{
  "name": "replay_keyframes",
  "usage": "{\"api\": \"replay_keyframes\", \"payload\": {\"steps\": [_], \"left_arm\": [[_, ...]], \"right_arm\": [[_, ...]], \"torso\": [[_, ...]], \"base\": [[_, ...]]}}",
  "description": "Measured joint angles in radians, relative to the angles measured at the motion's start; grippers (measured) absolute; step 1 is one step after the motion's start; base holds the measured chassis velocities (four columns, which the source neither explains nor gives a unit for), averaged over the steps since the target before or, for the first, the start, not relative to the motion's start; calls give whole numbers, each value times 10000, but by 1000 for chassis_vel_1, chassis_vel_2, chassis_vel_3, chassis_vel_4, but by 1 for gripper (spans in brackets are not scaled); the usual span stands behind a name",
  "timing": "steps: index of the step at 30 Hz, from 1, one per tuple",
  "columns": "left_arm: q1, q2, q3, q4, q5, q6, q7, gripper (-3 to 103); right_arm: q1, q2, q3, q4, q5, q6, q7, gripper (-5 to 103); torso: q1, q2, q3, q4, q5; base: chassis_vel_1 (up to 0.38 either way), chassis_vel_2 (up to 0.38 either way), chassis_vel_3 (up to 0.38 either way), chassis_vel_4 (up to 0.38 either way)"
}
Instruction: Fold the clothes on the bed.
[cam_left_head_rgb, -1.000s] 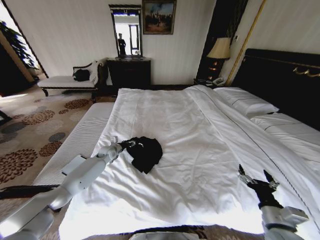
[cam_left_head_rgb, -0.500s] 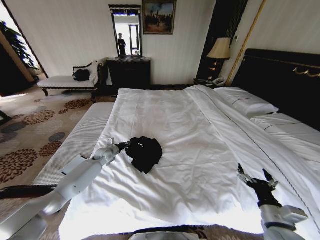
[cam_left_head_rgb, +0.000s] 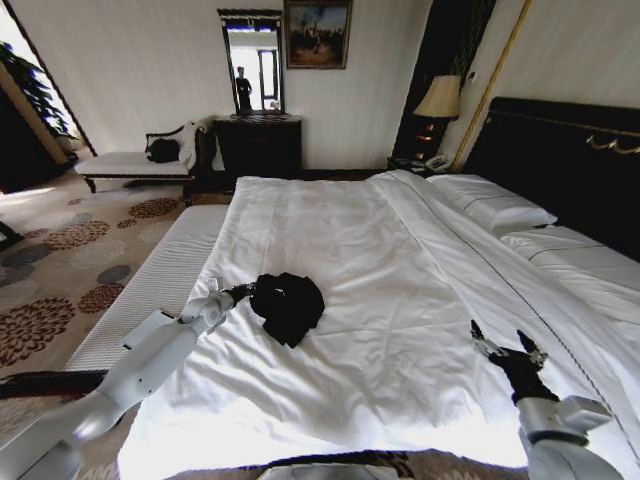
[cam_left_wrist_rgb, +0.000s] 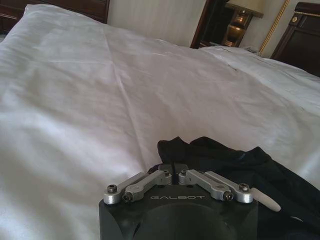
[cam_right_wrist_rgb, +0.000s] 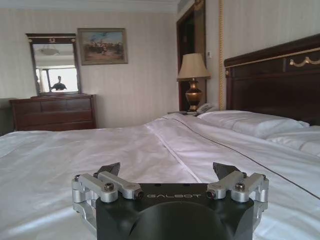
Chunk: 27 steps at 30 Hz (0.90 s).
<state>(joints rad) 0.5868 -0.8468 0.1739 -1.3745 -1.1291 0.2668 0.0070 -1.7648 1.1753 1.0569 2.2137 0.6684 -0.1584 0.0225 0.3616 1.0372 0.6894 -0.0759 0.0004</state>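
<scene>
The clothes (cam_left_head_rgb: 288, 305) lie as a crumpled black heap on the white bed (cam_left_head_rgb: 400, 250), toward its left side. My left gripper (cam_left_head_rgb: 241, 293) reaches in from the lower left and meets the heap's left edge. In the left wrist view its jaws are drawn together, and the left gripper (cam_left_wrist_rgb: 173, 169) is shut on the near edge of the black clothes (cam_left_wrist_rgb: 240, 162). Over the sheet at the bed's near right, my right gripper (cam_left_head_rgb: 505, 348) hovers open. The right wrist view shows this right gripper (cam_right_wrist_rgb: 170, 172) with spread fingers and nothing between them.
A narrow white-cushioned bench (cam_left_head_rgb: 150, 285) runs along the bed's left side. White pillows (cam_left_head_rgb: 492, 205) and a dark headboard (cam_left_head_rgb: 565, 150) are at the right. A lamp (cam_left_head_rgb: 438, 98), a dark dresser (cam_left_head_rgb: 258, 145) and a chaise with a black handbag (cam_left_head_rgb: 162, 150) stand by the far wall.
My left gripper has drawn back a little to the left, and the heap's left edge has come with it. The right gripper has shifted slightly up and left.
</scene>
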Motion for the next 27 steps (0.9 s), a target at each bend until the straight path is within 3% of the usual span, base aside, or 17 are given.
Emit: {"api": "replay_keyframes", "payload": {"steps": [4, 5, 8, 10, 11, 13, 15, 19, 20, 24, 27], "left_arm": [[-33, -99, 7, -104, 15, 0, -2, 1], [-33, -99, 7, -104, 15, 0, -2, 1], [-107, -192, 46, -194, 3, 7, -2, 1], [-129, -202, 112, -302, -34, 27, -2, 1], [-129, -202, 112, -302, -34, 27, -2, 1], [-134, -199, 183, -347, -36, 39, -2, 1], [-138, -205, 208, -347, -36, 41, -6, 1], [-186, -314, 454, -370, -36, 55, -2, 1], [-186, -314, 454, -370, -36, 55, -2, 1], [-136, -405, 490, -370, -56, 56, -1, 1], [-89, -434, 478, -370, -50, 56, -1, 1]], "right_arm": [[967, -2383, -555, -214, 1757, -1019, -113, 100], [967, -2383, -555, -214, 1757, -1019, -113, 100], [1925, -3525, -1180, -568, 3070, -1494, -113, 100], [3012, -4507, -1983, -738, 4901, -2393, -12, 100], [3012, -4507, -1983, -738, 4901, -2393, -12, 100], [4095, -5062, -3116, -1226, 5982, -2963, 8, 100], [4595, -5188, -3655, -1526, 6229, -3109, 7, 100], [7510, -5200, -6777, -3455, 6874, -3476, 7, 100], [7510, -5200, -6777, -3455, 6874, -3476, 7, 100], [9534, -4558, -9020, -4776, 6848, -3555, -24, 100], [10416, -4226, -9793, -5401, 6758, -3556, -23, 100]], "torso": [[1, -1, 1, 10, -3], [1, -1, 1, 10, -3], [2, -1, 2, 0, 1], [2, -1, 1, 0, -4], [2, -1, 1, 0, -4], [1, -1, 1, 5, -4], [0, -1, 1, 4, -2], [3, -2, 2, 3, -4], [3, -2, 2, 3, -4], [2, -2, 2, 1, -4], [2, -2, 1, 7, -6]], "base": [[0, 0, 0, 0], [0, 0, 0, 0], [0, 0, 0, 0], [0, 0, 0, 0], [0, 0, 0, 0], [0, 0, 0, 0], [0, 0, 0, 0], [0, 0, 0, 0], [0, 0, 0, 0], [0, 0, 0, 0], [0, 0, 0, 0]]}}
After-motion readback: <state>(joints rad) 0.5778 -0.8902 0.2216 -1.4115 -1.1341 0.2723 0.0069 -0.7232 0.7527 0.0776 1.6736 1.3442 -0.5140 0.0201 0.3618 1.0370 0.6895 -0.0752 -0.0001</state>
